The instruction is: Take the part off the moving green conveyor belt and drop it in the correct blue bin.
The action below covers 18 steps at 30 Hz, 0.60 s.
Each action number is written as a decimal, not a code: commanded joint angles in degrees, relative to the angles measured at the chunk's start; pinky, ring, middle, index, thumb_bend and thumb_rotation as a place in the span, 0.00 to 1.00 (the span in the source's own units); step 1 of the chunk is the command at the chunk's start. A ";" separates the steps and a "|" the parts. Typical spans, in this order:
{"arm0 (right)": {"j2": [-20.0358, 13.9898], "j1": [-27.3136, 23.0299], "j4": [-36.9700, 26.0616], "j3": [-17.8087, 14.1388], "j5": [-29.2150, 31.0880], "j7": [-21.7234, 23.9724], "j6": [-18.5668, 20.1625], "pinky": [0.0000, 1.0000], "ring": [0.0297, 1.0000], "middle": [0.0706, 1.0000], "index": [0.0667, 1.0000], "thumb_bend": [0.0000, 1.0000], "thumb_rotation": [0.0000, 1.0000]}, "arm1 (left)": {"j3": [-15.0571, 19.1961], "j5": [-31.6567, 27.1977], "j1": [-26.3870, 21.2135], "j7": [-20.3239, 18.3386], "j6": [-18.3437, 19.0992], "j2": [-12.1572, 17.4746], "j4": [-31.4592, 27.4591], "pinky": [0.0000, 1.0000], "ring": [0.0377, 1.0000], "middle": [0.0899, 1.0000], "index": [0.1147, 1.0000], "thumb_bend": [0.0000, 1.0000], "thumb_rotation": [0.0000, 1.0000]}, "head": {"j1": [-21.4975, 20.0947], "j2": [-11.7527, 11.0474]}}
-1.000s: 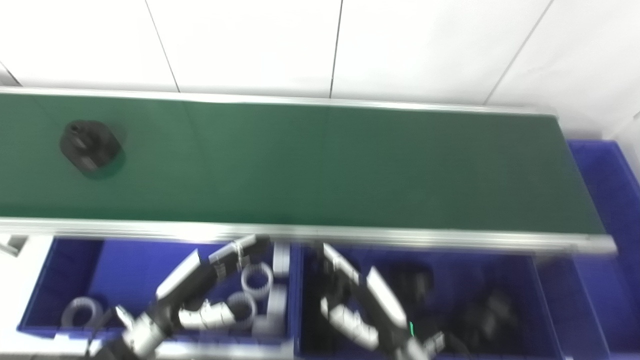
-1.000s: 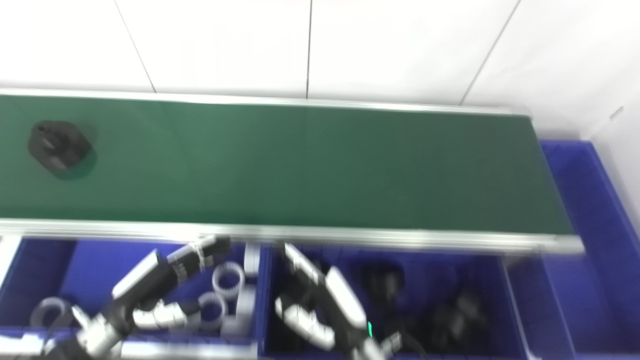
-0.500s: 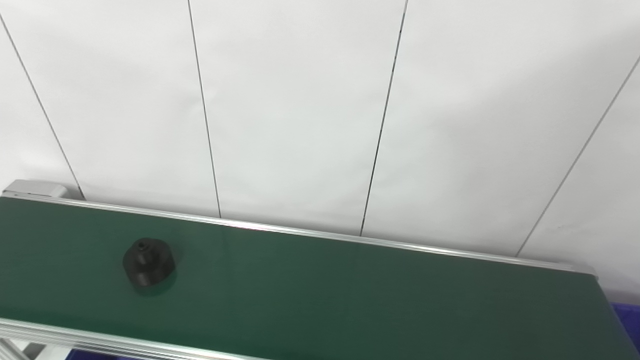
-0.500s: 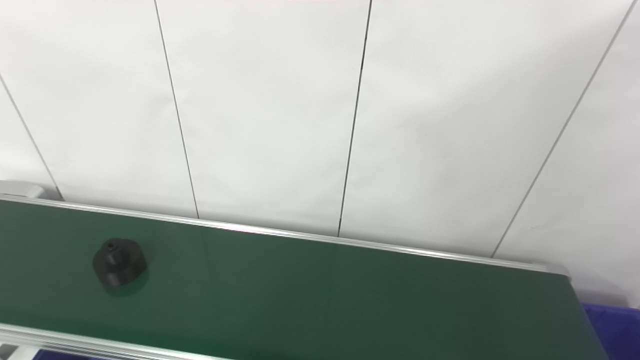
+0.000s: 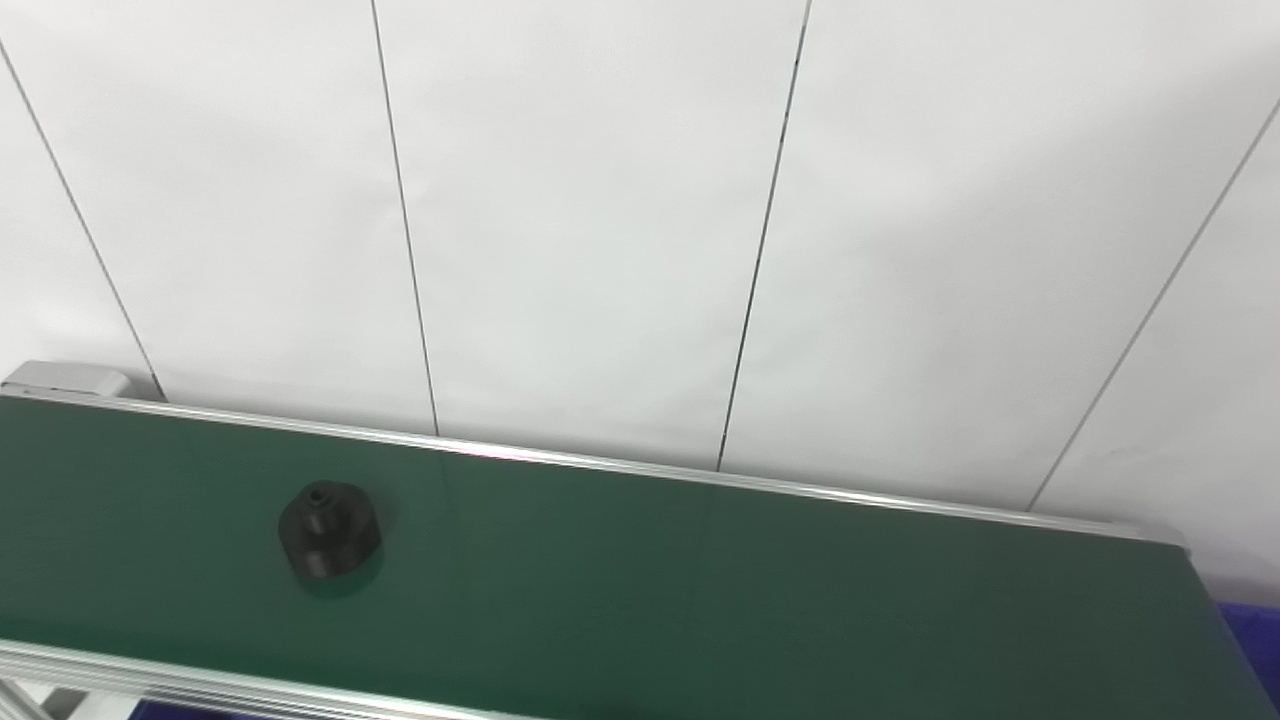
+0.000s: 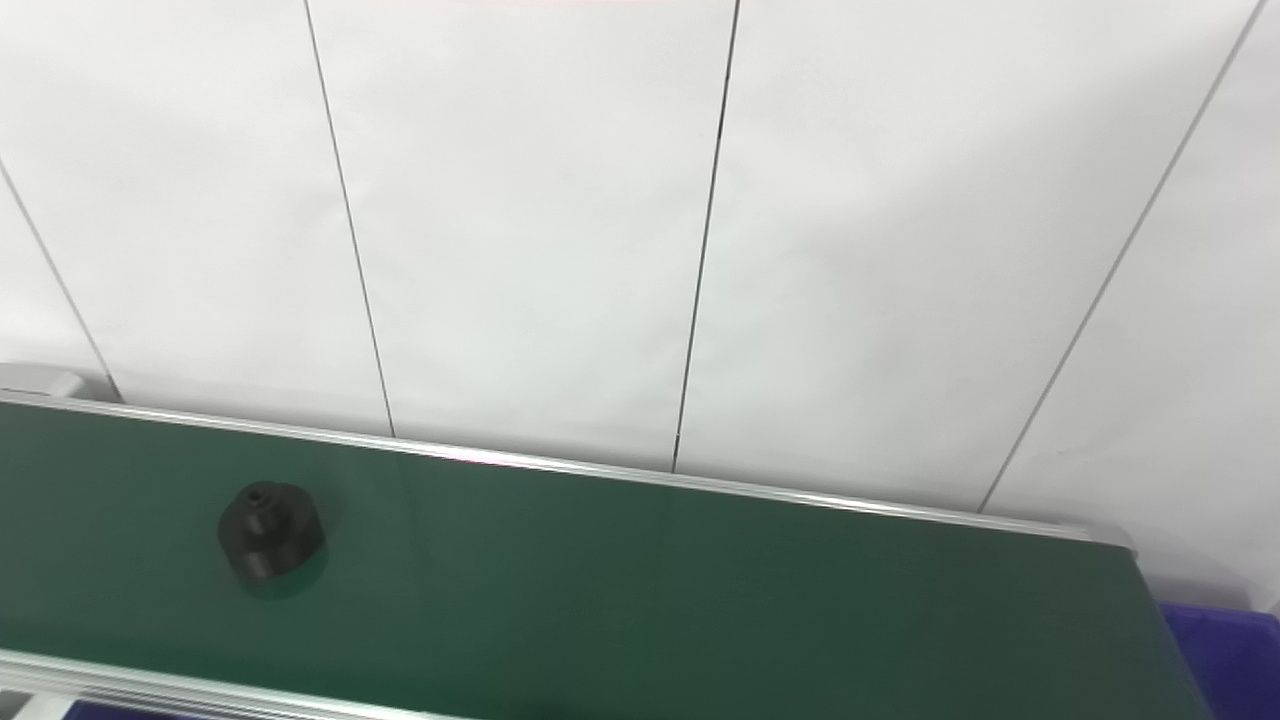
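A black round part (image 5: 329, 529) with a small hole on top lies on the green conveyor belt (image 5: 750, 590), left of the middle and about midway between the belt's rails. The same black part (image 6: 270, 531) shows in the right eye view. Neither hand is in view; both arms are below the picture's bottom edge. Only a corner of a blue bin (image 6: 1230, 655) shows at the belt's right end.
A white panelled wall (image 5: 600, 200) stands behind the belt. Silver rails run along the belt's back edge (image 5: 760, 482) and front edge (image 5: 150, 678).
The camera tilted up a second ago, taking the hands and the front bins out of the picture. Over the last half second the black part has travelled a little to the right on the belt.
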 commanded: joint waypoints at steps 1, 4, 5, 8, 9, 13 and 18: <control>1.14 -1.63 -3.43 -1.32 -0.06 1.09 -1.51 0.75 0.86 0.90 0.89 0.46 0.77 | -0.18 0.08 -0.91 0.83 -2.10 0.13 -1.83 0.77 0.85 0.87 0.83 0.47 0.59 | -0.04 -0.03; 2.26 -4.37 -7.24 -3.43 -0.55 2.54 0.47 0.71 0.81 0.86 0.86 0.51 0.68 | -0.35 -0.08 -1.23 0.93 -2.10 0.29 -1.62 0.77 0.85 0.87 0.83 0.47 0.60 | -0.26 -0.02; 2.88 -5.87 -8.27 -4.16 -0.93 2.73 0.67 0.70 0.80 0.85 0.86 0.52 0.66 | -0.35 -0.23 -1.33 0.90 -2.10 0.30 -1.56 0.77 0.85 0.87 0.83 0.48 0.60 | -0.41 0.10; 4.98 -9.89 -10.48 -6.00 -2.33 3.68 2.49 0.69 0.75 0.77 0.79 0.58 0.42 | -0.31 -0.71 -1.60 0.56 -2.09 0.44 -1.42 0.78 0.86 0.87 0.84 0.47 0.58 | -0.46 0.18; 5.68 -11.39 -10.92 -6.51 -2.86 4.21 3.47 0.69 0.75 0.77 0.79 0.58 0.42 | -0.30 -0.88 -1.68 0.41 -2.09 0.48 -1.32 0.78 0.86 0.87 0.84 0.47 0.58 | -0.48 0.17; 8.62 -19.28 -10.09 -7.89 -4.70 6.15 7.07 0.68 0.73 0.74 0.76 0.63 0.32 | -0.55 -1.04 -2.01 0.05 -2.07 0.75 -0.89 0.78 0.86 0.88 0.84 0.48 0.59 | -0.98 0.12; 11.75 -28.42 -3.24 -8.48 -7.13 6.42 8.67 0.67 0.71 0.71 0.74 0.71 0.21 | -0.74 -1.42 -2.37 -0.23 -2.06 0.71 -0.80 0.79 0.86 0.88 0.84 0.48 0.58 | -0.98 0.05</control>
